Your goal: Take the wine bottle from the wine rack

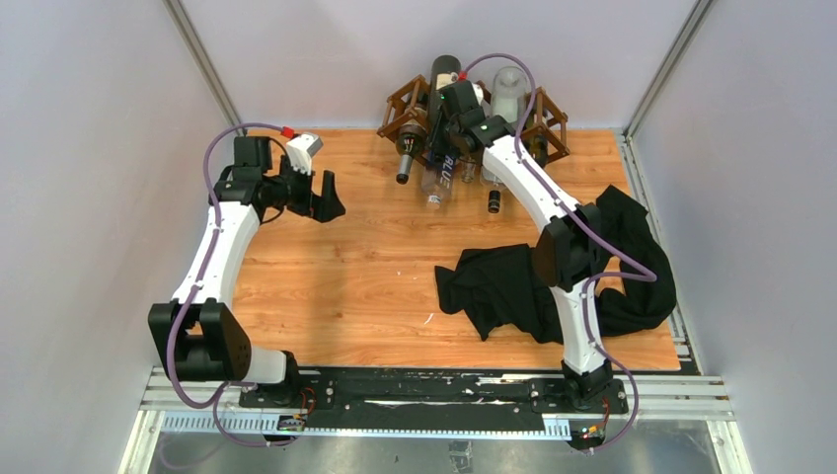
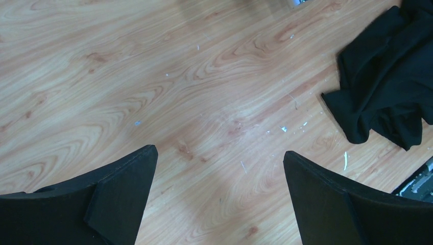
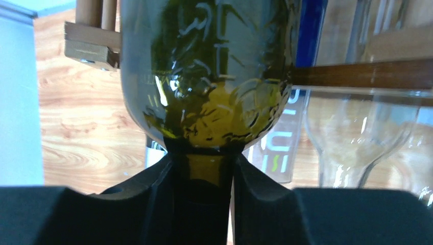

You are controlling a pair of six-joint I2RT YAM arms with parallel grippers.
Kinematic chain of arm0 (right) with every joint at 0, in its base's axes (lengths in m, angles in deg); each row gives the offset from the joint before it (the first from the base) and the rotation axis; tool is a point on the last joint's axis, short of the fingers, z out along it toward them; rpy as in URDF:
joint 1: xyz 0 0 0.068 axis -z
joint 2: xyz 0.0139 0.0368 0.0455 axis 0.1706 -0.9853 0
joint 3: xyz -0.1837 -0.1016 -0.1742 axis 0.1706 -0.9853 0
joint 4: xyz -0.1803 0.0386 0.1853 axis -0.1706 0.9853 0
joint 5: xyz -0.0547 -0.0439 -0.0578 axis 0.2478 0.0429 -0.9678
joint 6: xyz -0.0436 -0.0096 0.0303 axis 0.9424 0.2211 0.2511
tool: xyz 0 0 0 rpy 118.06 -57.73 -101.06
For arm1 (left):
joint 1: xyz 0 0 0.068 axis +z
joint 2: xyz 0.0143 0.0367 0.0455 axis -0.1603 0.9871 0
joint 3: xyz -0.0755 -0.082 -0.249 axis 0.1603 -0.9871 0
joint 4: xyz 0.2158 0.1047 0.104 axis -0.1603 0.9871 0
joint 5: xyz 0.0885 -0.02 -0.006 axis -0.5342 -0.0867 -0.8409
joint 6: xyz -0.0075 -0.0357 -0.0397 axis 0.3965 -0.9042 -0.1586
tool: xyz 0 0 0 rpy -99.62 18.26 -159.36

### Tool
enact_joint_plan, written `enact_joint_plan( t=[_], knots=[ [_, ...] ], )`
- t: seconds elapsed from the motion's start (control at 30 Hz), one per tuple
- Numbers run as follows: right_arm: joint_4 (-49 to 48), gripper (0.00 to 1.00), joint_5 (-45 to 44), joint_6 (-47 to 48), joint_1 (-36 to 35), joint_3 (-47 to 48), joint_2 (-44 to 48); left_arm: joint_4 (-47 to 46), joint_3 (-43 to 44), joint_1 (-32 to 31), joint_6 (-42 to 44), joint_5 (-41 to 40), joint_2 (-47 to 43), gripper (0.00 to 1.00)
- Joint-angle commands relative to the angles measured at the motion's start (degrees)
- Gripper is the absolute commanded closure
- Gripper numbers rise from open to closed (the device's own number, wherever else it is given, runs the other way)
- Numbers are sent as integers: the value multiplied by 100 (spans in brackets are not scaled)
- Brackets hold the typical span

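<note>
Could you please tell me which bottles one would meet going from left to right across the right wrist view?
Green wine bottle → blue-labelled bottle → clear glass bottle.
</note>
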Motion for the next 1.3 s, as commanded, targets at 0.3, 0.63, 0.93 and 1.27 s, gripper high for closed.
enact_joint_plan(
  t=[0.3,0.63,0.93,1.27],
  knots=[
    [-454,100,299,-109,139,-902,1079,65,-45,-147,62,-107,-464,0],
    [-1622,100,937,87,110,-2872,2910,69,-54,-429,153,-169,-704,0],
    [-1730,100,1770,364,-52,-4019,4002,70,4,-619,719,-193,-1053,0],
    [-621,100,3004,1153,-483,-4260,4500,127,-534,-950,3529,-220,-2159,0]
  ],
)
